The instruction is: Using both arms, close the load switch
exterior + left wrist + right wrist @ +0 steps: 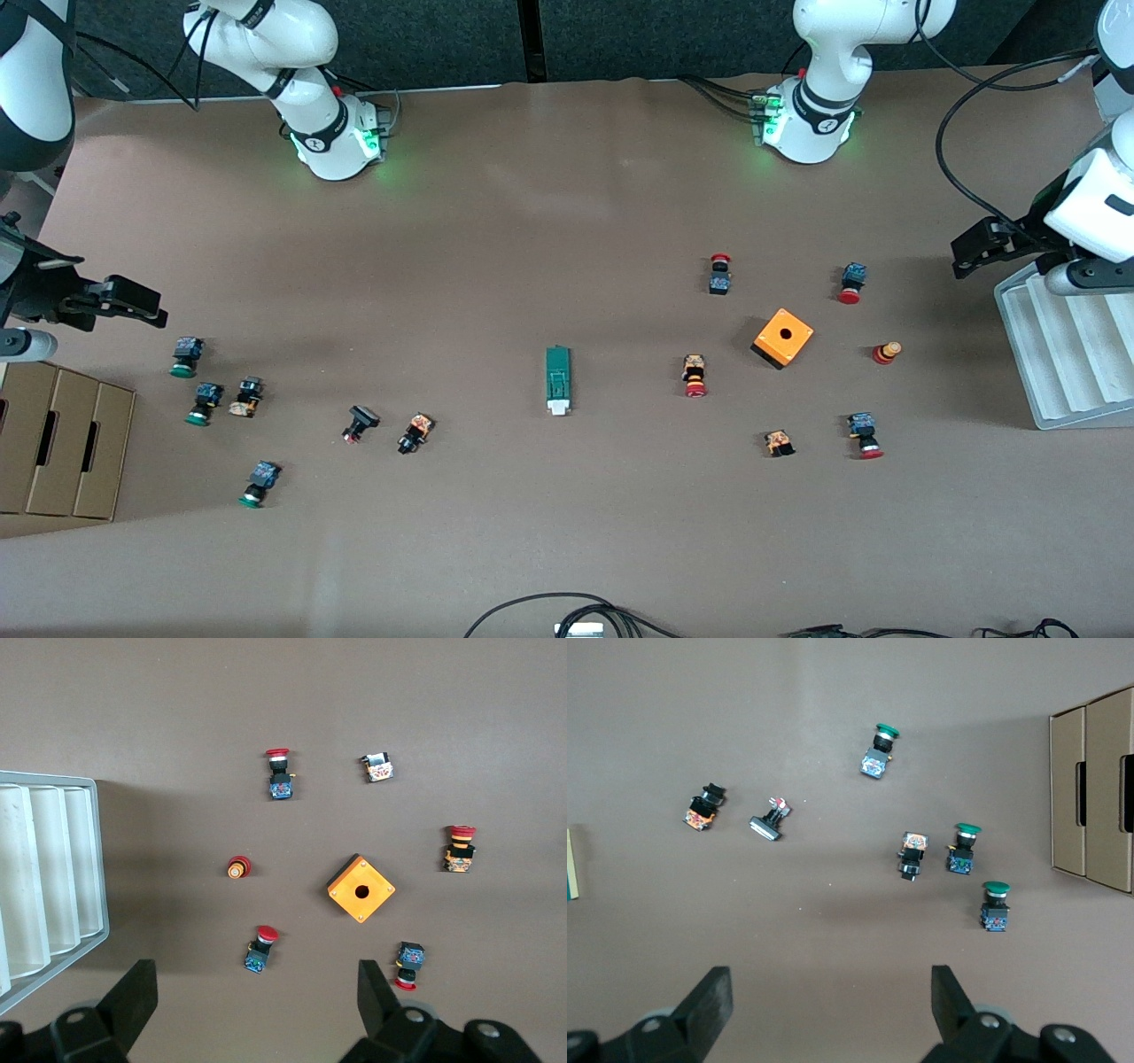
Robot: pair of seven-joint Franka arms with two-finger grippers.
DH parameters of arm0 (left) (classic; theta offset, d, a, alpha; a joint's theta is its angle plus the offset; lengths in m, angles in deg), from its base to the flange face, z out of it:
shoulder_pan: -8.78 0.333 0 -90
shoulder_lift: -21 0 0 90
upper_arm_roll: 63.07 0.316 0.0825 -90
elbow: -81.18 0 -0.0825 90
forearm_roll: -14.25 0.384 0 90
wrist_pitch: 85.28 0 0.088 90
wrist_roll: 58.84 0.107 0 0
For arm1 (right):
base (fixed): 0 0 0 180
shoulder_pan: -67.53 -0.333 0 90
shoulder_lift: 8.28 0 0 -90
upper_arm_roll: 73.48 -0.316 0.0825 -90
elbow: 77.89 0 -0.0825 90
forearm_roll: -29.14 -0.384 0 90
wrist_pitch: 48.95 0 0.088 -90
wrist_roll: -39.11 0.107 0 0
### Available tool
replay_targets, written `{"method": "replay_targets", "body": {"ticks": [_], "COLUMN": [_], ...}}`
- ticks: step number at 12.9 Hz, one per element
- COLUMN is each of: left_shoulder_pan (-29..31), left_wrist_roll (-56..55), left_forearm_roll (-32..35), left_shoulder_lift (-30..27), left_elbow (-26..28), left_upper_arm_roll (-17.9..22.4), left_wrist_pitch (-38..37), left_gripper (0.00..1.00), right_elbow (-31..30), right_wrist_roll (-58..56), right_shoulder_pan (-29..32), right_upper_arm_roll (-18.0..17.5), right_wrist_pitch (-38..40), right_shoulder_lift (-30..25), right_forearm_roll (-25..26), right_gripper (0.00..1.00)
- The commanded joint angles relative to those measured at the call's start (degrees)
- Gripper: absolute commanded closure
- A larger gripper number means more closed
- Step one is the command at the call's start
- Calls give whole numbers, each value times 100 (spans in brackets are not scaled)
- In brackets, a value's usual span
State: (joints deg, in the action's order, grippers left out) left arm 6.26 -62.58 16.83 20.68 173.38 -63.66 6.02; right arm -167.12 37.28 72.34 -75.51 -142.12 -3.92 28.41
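The right gripper [133,301] hangs wide open and empty over the table's edge at the right arm's end. The load switch [558,379] lies untouched mid-table, well apart from both grippers. The left gripper [974,248] hangs open, holding nothing, by the grey tray [1036,372]. Everything remains undone.

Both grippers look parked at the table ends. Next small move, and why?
Probably bring both arms in toward the load switch. It lies untouched mid-table, while the left gripper hangs open beside the grey tray and the right gripper hangs open by the cardboard boxes.
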Motion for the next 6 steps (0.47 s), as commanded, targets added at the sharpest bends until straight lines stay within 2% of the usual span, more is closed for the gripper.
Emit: {"method": "replay_targets", "body": {"ticks": [1, 6], "left_shoulder_pan": [-29, -29], "left_wrist_roll": [-57, -40], "left_forearm_roll": [67, 67], "left_shoulder_lift": [68, 68], "left_elbow": [-175, -175], "left_upper_arm_roll": [7, -2], "left_wrist_pitch": [-156, -156], "left_gripper": [0, 0], "right_elbow": [-550, -420], "right_wrist_roll": [-45, -27], "right_shoulder_pan": [11, -33], "right_upper_arm_roll": [-8, -8], "right_wrist_pitch": [-342, -272], "right_shoulder_lift": [-436, -366], "right_forearm_roll": [-24, -15], "right_gripper": [0, 0]}}
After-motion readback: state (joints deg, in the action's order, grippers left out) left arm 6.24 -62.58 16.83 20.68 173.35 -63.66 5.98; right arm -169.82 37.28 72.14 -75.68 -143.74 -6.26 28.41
